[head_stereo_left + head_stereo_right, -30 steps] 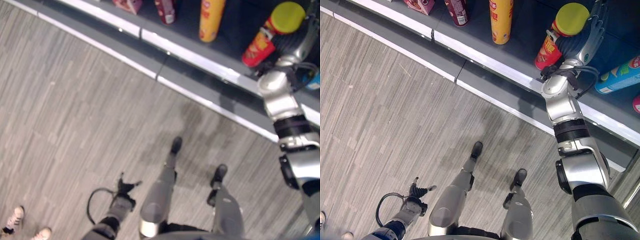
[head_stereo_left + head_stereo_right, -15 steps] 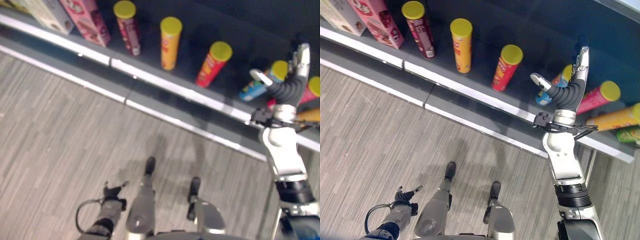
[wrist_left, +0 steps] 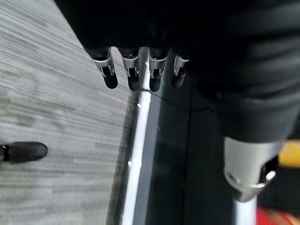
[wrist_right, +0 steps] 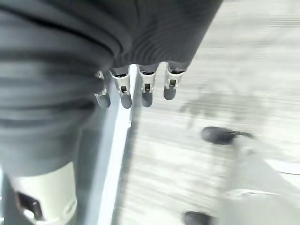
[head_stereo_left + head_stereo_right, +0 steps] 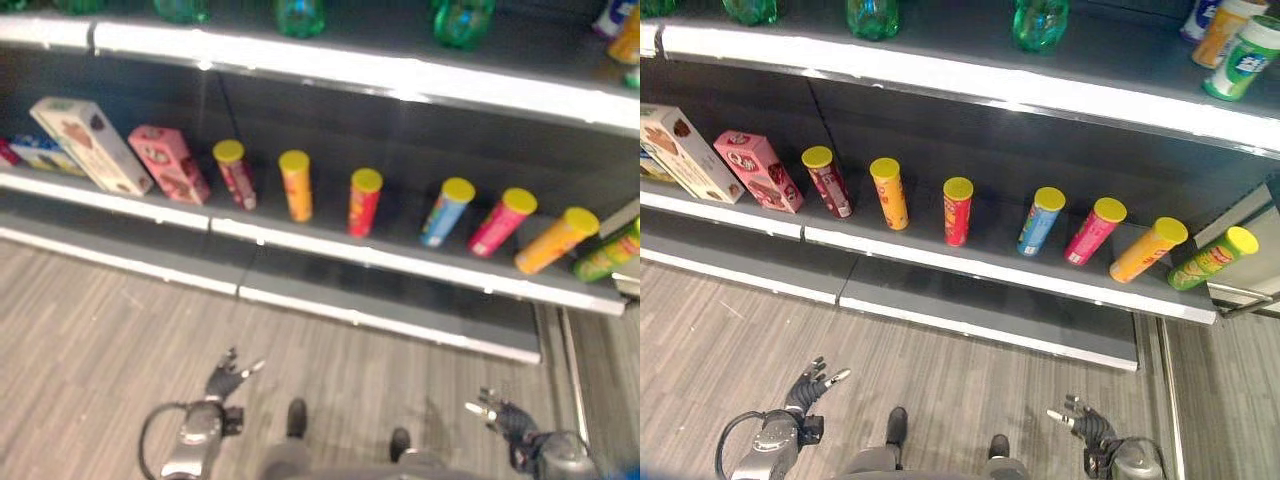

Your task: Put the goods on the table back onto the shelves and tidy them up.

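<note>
Lower shelf (image 5: 970, 262): a dark grey shelf with a pale front edge, carrying the goods in one row along its length.
Boxes: at the shelf's left end a cream box (image 5: 675, 150) and a pink box (image 5: 758, 170) lean back with their tops tipped left; a further box past the cream one is cut off by the picture's edge.
Cans: seven tall round cans with yellow lids stand spaced apart from the shelf's middle to its right end: dark red can (image 5: 827, 181), orange can (image 5: 889, 193), red can (image 5: 957, 211), blue can (image 5: 1041, 220), pink can (image 5: 1094, 230), yellow-orange can (image 5: 1149, 249), green can (image 5: 1213, 258).
Long axes: each can's long axis runs from the shelf up to its lid. The left ones look near upright; the lids of the pink, yellow-orange and green cans tip more and more to the right. None of these lies flat on the shelf.
Upper shelf (image 5: 940, 72): green bottles (image 5: 875, 14) along it, their tops cut off; at its right end a green-and-white tub (image 5: 1238, 56) with other containers partly out of frame.
Print: labels too small to make out.
Left hand (image 5: 810, 383): low over the grey plank floor (image 5: 730, 350), fingers straight and spread, holding nothing.
Right hand (image 5: 1082, 418): low over the floor on the other side, fingers loosely spread, holding nothing.
</note>
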Available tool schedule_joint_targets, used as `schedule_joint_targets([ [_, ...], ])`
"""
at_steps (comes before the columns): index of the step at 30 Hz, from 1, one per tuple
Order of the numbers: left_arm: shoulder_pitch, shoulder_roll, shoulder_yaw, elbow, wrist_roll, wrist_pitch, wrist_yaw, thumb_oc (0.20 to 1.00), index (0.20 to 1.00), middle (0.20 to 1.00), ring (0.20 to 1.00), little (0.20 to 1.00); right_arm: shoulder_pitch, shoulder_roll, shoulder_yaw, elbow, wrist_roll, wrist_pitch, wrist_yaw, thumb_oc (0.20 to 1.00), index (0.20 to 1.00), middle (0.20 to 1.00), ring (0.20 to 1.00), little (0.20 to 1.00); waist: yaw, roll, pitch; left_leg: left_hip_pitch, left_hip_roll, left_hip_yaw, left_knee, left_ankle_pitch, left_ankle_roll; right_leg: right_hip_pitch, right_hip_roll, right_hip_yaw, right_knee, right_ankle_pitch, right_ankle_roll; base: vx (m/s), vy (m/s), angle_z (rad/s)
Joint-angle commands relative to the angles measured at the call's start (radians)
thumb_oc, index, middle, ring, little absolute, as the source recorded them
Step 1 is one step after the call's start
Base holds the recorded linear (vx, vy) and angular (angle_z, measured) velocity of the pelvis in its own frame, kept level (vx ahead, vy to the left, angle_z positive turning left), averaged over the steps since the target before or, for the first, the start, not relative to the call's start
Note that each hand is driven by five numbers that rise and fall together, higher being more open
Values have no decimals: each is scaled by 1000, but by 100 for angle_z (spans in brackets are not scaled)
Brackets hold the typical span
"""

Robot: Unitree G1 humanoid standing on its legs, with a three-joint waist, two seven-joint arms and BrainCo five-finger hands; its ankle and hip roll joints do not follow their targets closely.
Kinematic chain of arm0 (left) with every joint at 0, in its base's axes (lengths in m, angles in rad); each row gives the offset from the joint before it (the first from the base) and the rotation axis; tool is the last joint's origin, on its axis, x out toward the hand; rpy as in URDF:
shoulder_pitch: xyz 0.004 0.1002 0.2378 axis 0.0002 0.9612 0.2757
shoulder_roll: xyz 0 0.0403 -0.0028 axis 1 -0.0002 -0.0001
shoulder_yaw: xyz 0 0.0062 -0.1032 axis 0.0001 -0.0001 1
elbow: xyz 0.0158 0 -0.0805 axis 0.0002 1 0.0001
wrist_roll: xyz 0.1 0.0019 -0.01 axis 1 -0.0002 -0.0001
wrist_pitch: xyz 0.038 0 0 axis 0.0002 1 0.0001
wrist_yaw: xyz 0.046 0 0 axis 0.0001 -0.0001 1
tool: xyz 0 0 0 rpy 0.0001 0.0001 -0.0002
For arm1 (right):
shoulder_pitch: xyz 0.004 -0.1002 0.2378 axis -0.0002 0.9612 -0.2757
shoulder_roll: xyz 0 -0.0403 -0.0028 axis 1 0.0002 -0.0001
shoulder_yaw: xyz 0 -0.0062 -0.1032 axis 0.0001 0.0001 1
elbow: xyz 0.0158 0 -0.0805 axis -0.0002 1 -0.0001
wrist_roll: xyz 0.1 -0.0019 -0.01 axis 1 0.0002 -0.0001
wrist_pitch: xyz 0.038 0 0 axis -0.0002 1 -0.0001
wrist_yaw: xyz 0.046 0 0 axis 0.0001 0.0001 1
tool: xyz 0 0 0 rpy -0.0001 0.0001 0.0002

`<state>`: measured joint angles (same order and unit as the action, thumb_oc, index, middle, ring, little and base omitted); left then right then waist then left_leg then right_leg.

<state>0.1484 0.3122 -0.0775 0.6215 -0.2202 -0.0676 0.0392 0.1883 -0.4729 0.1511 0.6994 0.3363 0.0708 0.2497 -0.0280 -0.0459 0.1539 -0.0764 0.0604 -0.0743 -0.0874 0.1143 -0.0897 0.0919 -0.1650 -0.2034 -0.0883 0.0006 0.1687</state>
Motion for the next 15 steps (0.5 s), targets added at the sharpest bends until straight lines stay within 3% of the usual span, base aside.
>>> schedule_joint_targets([
  [1, -2, 48, 16, 7, -20, -14, -2, 1000, 1000, 1000, 1000, 1000, -65, -11, 13, -23, -21, -29, -2, 1000, 1000, 1000, 1000, 1000, 11, -35, -4, 8, 72, 18, 111, -183, -54, -75, -55, -21, 81, -49, 40, 36, 4, -1],
  [3, 9, 48, 26, -25, -10, 3, -21, 1000, 1000, 1000, 1000, 1000, -79, 70, -57, 129, -68, -18, -52, 1000, 1000, 1000, 1000, 1000, 5, -28, -16, 33, 76, 27, 122, -199, -50, -56, -56, -10, 86, -58, 38, 43, 3, 0],
  [7, 11, 45, 30, -34, -13, 9, -22, 1000, 1000, 1000, 1000, 1000, -84, 81, -64, 136, -76, -13, -62, 1000, 1000, 1000, 1000, 1000, 3, -27, -16, 39, 77, 30, 123, -202, -49, -53, -55, -6, 87, -59, 37, 5, 0, -5],
  [11, -6, 19, 29, -26, -42, 19, -28, 1000, 1000, 1000, 1000, 1000, -110, 147, -96, 172, -91, -34, -153, 1000, 1000, 1000, 1000, 1000, -16, -20, -23, 60, 80, 46, 129, -213, -44, -48, -48, 16, 90, -67, 32, -6, 2, -7],
  [15, -12, 11, 26, 17, -12, 21, -15, 1000, 1000, 1000, 1000, 1000, -144, 179, -69, 194, -133, -36, -182, 1000, 1000, 1000, 1000, 1000, -20, -17, -24, 68, 84, 56, 133, -219, -41, -50, -43, 29, 90, -69, 28, -15, 0, -16],
])
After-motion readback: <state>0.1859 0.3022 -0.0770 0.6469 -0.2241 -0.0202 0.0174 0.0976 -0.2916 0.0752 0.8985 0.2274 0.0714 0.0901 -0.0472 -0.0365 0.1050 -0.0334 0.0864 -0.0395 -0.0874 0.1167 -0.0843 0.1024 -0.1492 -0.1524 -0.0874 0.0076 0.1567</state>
